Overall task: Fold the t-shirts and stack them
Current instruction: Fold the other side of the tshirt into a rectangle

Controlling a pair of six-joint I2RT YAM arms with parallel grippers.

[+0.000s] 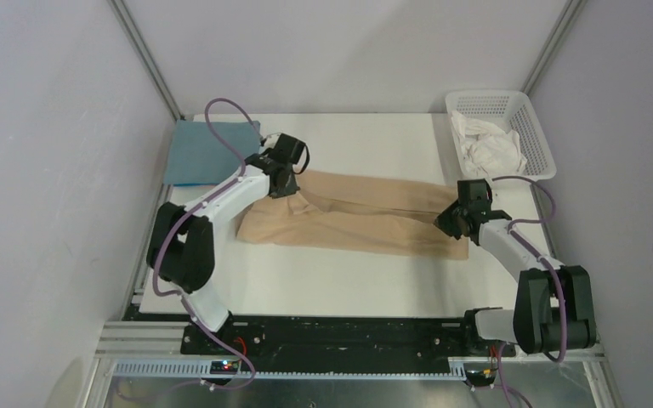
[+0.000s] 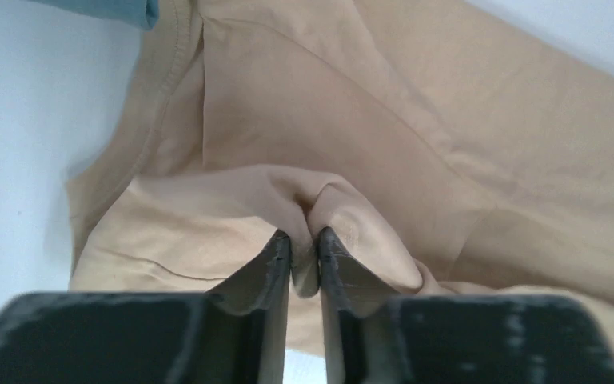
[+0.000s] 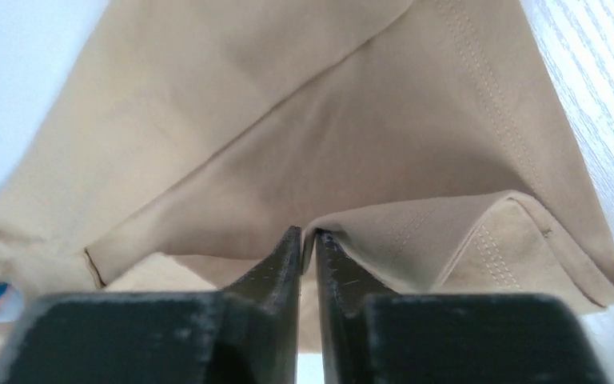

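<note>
The tan-beige t-shirt [image 1: 353, 221] lies stretched across the middle of the table, folded into a long band. My left gripper [image 1: 282, 183] is shut on a pinch of its cloth at the left end; the left wrist view shows the fold [image 2: 304, 208] squeezed between the jaws [image 2: 305, 240]. My right gripper [image 1: 452, 223] is shut on the shirt's hemmed right end; in the right wrist view the stitched hem [image 3: 488, 240] bunches beside the jaws [image 3: 307, 234]. The teal-blue t-shirt [image 1: 204, 153] lies folded flat at the back left corner; its edge shows in the left wrist view [image 2: 120, 10].
A white lattice basket [image 1: 534, 119] with crumpled white cloth [image 1: 489, 149] stands at the back right corner. Grey walls and metal frame posts close in the table on three sides. The arms' bases sit on the black rail [image 1: 340, 336] at the near edge.
</note>
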